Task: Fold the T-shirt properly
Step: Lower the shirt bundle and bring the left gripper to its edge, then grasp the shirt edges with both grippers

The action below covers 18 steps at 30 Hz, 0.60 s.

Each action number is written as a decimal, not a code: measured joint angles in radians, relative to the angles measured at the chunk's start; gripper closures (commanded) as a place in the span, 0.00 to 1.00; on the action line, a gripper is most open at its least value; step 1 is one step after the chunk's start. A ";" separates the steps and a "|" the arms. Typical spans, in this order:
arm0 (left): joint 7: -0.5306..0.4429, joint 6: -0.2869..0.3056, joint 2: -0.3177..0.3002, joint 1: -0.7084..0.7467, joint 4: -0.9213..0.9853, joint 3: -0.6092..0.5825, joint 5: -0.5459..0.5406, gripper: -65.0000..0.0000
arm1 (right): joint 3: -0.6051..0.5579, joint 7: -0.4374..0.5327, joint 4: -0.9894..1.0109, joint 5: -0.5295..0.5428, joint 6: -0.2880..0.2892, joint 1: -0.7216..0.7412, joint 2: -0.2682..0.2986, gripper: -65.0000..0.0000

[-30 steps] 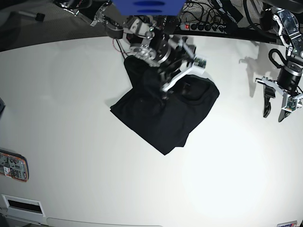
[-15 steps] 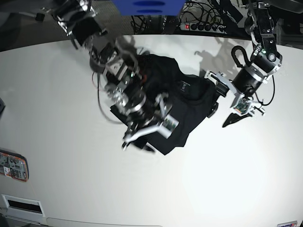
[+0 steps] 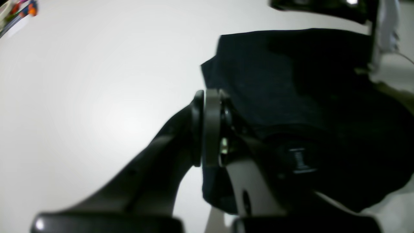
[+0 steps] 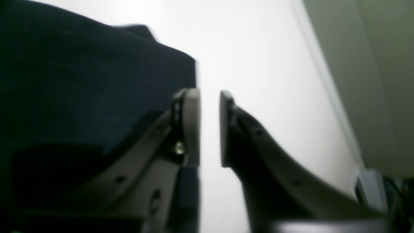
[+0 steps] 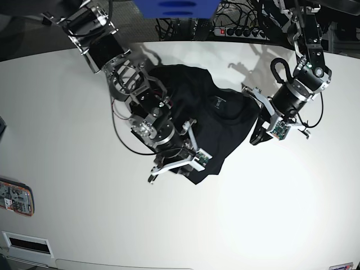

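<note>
Tools first: our left tool (image 3: pixel 212 129) is closed at the T-shirt's (image 5: pixel 208 121) collar edge, though we cannot confirm cloth between its tips. Our right tool (image 4: pixel 209 127) shows a narrow, empty gap beside the hem corner. Crumpled on the table (image 5: pixel 84 214), the T-shirt lies between our 2 arms.

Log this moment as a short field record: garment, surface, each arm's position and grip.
garment: black T-shirt, crumpled, partly folded, label mark showing
surface: white table
left gripper: at the shirt's right edge in the base view, fingers shut; fabric grip not clear
right gripper: at the shirt's near corner, narrow gap between fingers, nothing visibly between them
background: power strip behind the table
</note>
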<state>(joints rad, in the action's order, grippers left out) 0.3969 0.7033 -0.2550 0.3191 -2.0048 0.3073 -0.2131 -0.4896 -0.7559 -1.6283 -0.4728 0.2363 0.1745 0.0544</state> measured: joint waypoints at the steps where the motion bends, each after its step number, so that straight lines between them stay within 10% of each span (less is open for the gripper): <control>1: 0.000 0.000 0.000 0.000 0.000 0.000 0.003 1.00 | -0.001 0.009 0.007 0.006 0.003 0.001 -0.013 1.00; 18: -0.002 0.000 0.015 0.024 0.078 -0.130 0.006 1.00 | 0.136 0.022 0.238 -0.005 -0.015 0.113 -0.163 1.00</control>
<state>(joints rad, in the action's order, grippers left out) 0.3954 0.7036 -0.2401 0.3435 -1.9270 0.1768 -0.2073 -0.3538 -0.7341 -1.3907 -0.4778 0.2214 0.2878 -0.1081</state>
